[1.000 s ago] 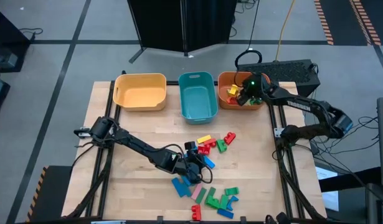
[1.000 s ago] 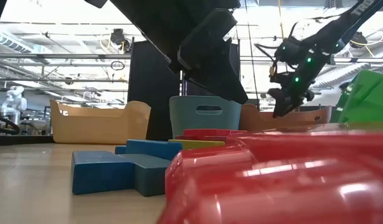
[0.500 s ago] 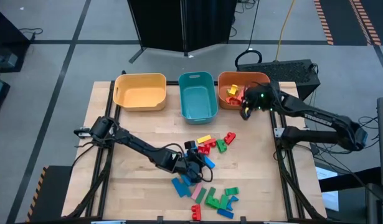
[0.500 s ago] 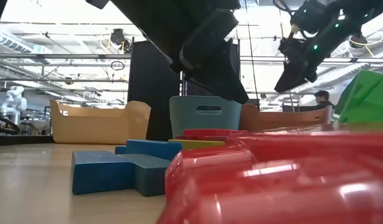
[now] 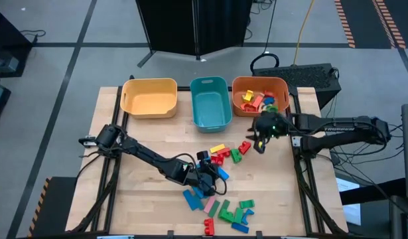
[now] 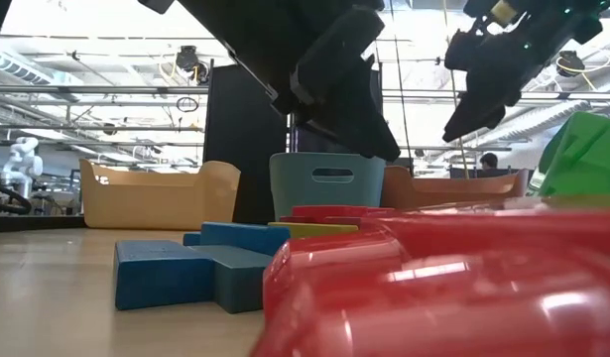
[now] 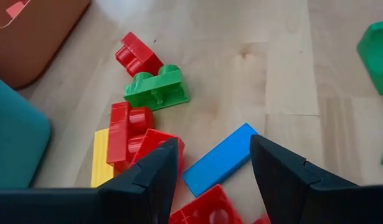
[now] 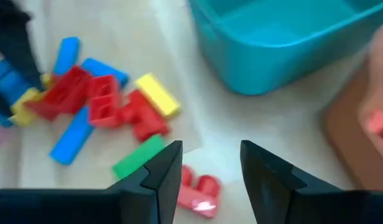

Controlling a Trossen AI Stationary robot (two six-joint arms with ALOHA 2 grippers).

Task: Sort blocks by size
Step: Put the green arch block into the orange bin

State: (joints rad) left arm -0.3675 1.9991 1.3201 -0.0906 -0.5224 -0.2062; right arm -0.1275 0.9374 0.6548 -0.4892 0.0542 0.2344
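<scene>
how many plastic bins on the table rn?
3, in a row along the table's far edge: yellow plastic bin on the left arm's side, teal plastic bin in the middle, orange plastic bin on the right arm's side, with small blocks inside it. None appear hidden.

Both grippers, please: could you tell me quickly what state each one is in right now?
Left gripper: open, empty, low over the loose blocks mid-table.
Right gripper: open, empty, above the table in front of the orange bin.

three bins [image 5: 211,101] (yellow, teal, orange); two arms [image 5: 144,155]
</scene>
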